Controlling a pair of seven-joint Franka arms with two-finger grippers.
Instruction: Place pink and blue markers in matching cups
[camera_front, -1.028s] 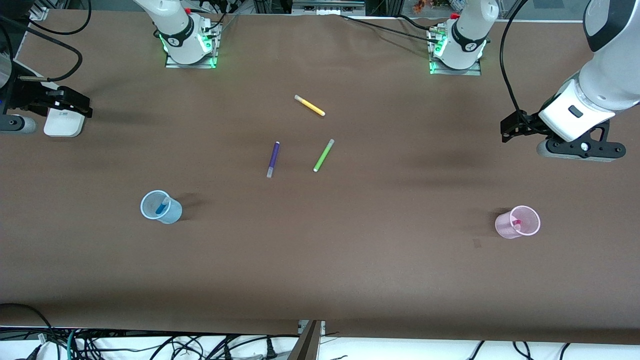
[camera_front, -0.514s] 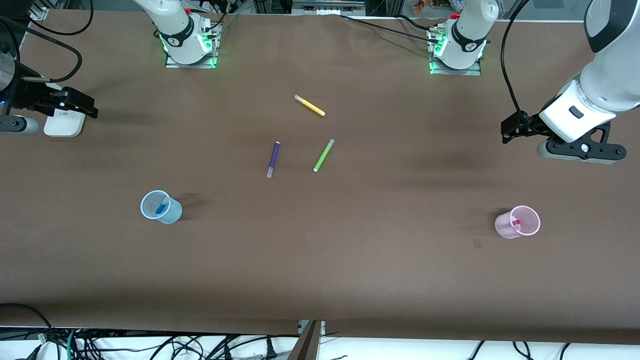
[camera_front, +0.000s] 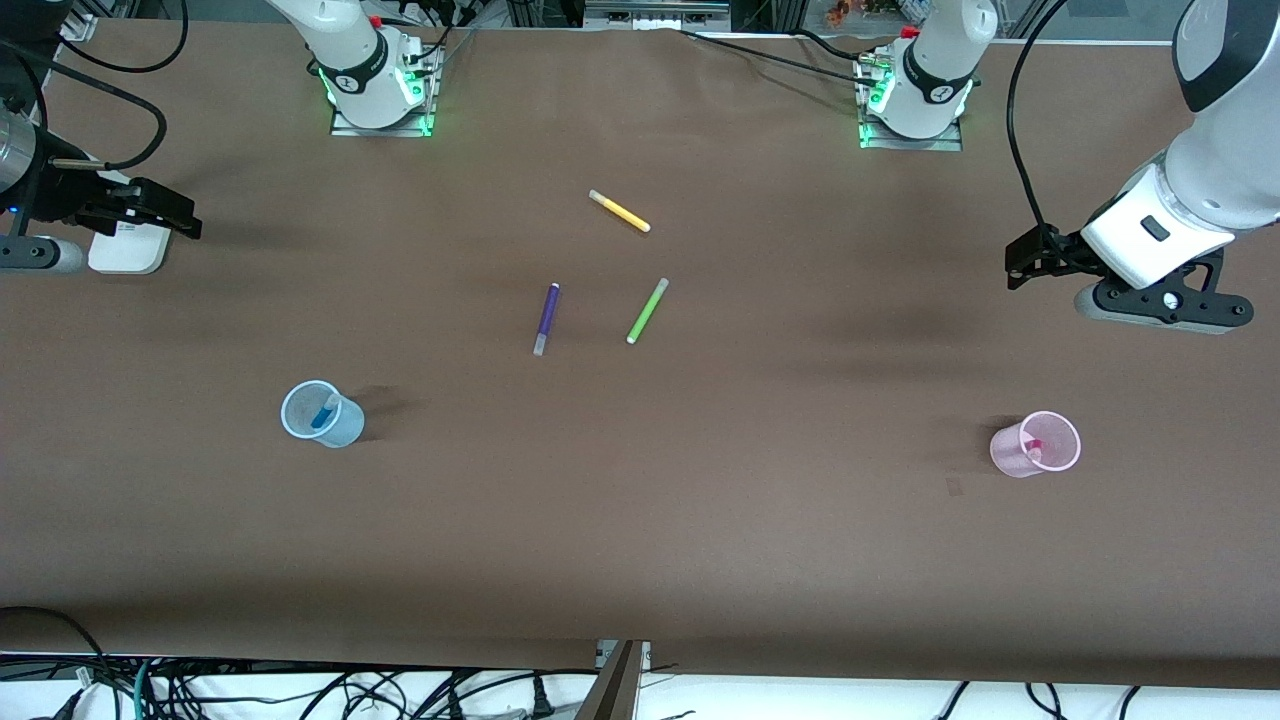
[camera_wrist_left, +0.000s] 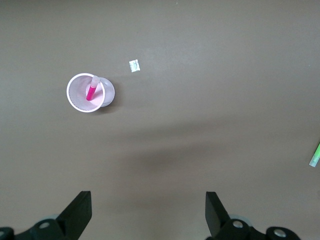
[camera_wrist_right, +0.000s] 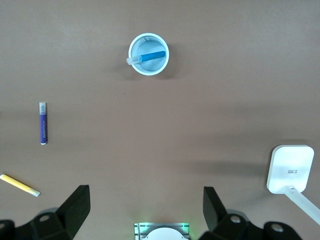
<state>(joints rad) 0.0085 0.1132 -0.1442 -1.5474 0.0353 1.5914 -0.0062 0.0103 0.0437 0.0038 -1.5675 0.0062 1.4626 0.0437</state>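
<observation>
A brown tabletop is seen from above. The blue marker is stood leaning inside the pale blue cup, which is set upright toward the right arm's end of the tabletop, nearer the middle than the front camera's edge. The pink marker is stood inside the pale pink cup, set upright toward the left arm's end. Three loose markers are laid flat near the middle of the tabletop: a purple marker, a green marker beside it, and a yellow marker closer to the edge where the arm bases stand. The left claw is held released and empty above the left arm's end. The right claw is held released and empty above the right arm's end, beside a white device.
</observation>
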